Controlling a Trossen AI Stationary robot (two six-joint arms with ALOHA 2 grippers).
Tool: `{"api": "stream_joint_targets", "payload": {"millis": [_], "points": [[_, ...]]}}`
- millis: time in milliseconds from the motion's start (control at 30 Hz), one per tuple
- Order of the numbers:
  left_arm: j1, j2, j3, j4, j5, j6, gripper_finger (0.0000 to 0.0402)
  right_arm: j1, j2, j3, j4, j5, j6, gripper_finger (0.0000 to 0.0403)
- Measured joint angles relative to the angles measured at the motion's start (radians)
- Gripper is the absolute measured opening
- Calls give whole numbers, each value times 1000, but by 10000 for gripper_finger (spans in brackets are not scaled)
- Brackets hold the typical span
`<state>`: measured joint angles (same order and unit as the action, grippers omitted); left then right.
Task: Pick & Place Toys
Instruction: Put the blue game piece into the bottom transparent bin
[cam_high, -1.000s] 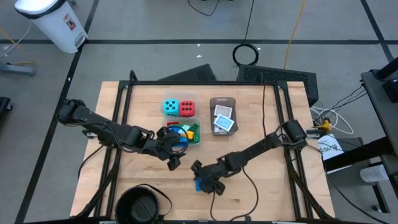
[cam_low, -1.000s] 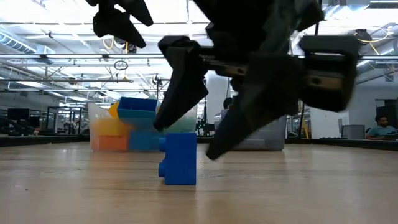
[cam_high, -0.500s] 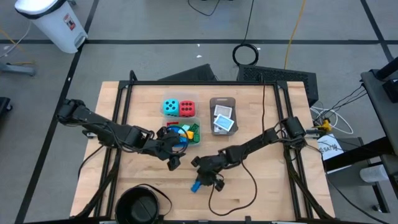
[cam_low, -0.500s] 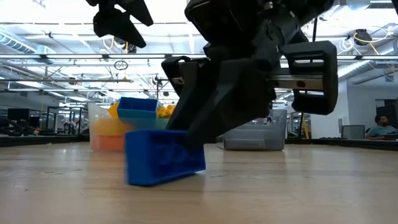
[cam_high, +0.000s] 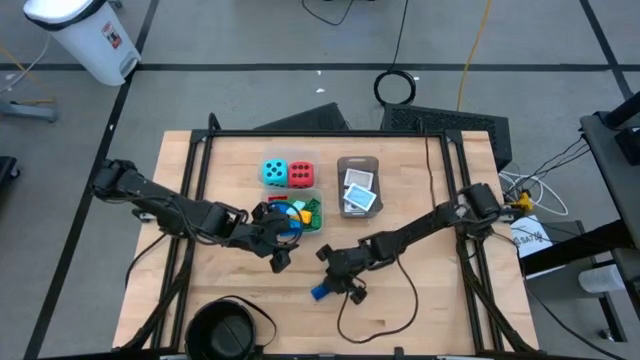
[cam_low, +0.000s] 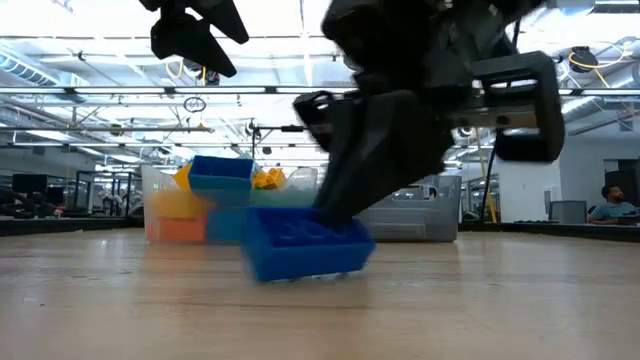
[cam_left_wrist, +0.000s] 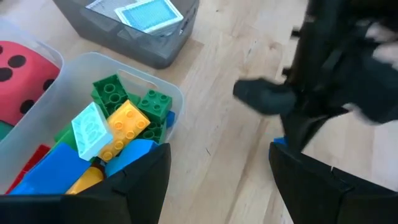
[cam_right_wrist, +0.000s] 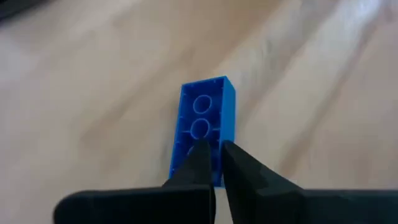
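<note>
Near the brick tub (cam_high: 296, 216), on the side toward the black bowl (cam_high: 222, 330), a blue brick (cam_high: 322, 292) is held tilted just over the bare surface (cam_high: 430, 310) with its hollow underside up. The right pincer (cam_high: 334, 283) is at the brick's near end, its fingers (cam_right_wrist: 202, 163) pressed nearly together with its thin wall between them; the tips seem to grip the brick's edge, so it looks grasped rather than tipped over. The left pincer (cam_high: 279, 259) hangs wide open and empty just beside the tub, probably waiting by the bricks (cam_left_wrist: 118, 121) sorted there. Dice and cards sit in their own containers beyond the tub.
</note>
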<state>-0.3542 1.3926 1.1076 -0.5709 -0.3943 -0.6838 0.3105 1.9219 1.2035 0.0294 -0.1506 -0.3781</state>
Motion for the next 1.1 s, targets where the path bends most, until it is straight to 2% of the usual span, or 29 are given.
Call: {"api": "stream_joint_targets", "payload": {"millis": [100,300,433,500,633,733,867,967,1100], "points": [[11,0,3,-3,20,2,274,-3,-75,4,-18,35,-5,2],[23,-34,57,6,57,65,274,-28,-211,3,-102,197,-77,1],[33,-77,62,-1,59,128,274,-74,-263,-4,-97,192,-19,0],[36,-90,62,-8,50,136,274,-95,-263,-33,-81,123,-20,11],[36,-98,62,-3,28,153,274,-108,-202,-133,78,-37,-7,82],[41,-98,62,-3,28,156,273,-106,-124,-187,252,-57,-2,159],[48,-98,63,-2,27,154,274,-103,-20,-197,380,-56,19,245],[54,-98,63,-2,26,150,273,-117,34,-197,414,-61,31,278],[64,-98,63,-2,27,133,274,-130,72,-195,402,-68,56,277]]}}
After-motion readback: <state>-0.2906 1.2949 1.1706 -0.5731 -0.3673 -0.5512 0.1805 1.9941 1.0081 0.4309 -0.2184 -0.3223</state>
